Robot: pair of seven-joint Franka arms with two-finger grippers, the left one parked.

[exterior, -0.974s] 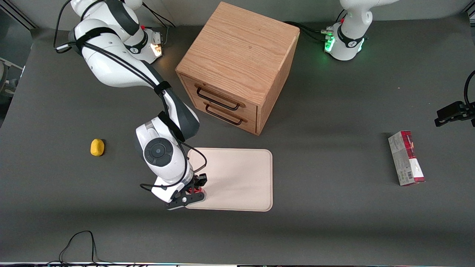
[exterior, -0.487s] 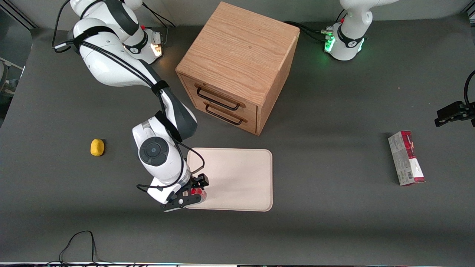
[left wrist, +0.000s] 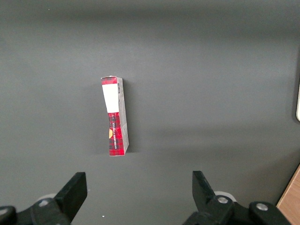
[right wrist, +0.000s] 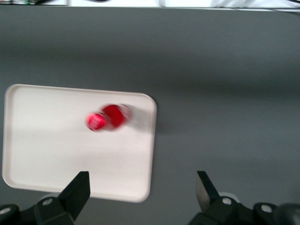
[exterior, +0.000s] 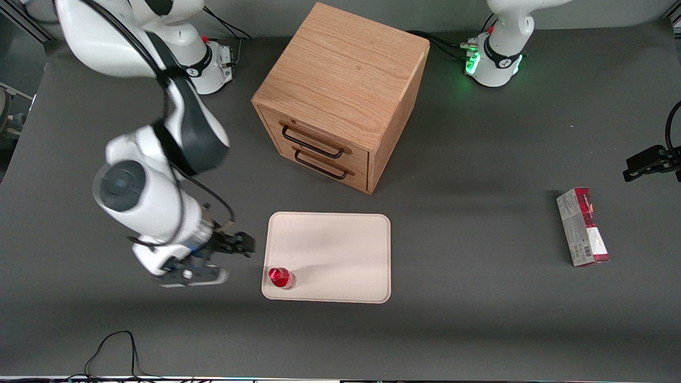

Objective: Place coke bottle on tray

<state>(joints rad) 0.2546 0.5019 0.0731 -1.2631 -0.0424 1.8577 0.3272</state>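
The task looked essentially done: the coke bottle stood upright on the tray, in the tray's corner nearest the front camera at the working arm's end, just inside the low rim. The gripper hung over bare table beside that short edge of the tray, apart from the bottle, its fingers spread wide and holding nothing. What was left, by my reading, was only for the arm to clear off.

The bottle was small, slim and glossy red, capped in red; in the right wrist view it showed blurred, so its label could not be read. The tray was a flat, matte cream rectangle with rounded corners. The table was a dull dark-grey mat. Toward its edge farthest from the front camera sat a wooden drawer cabinet, oak-grained, with two dark metal handles.
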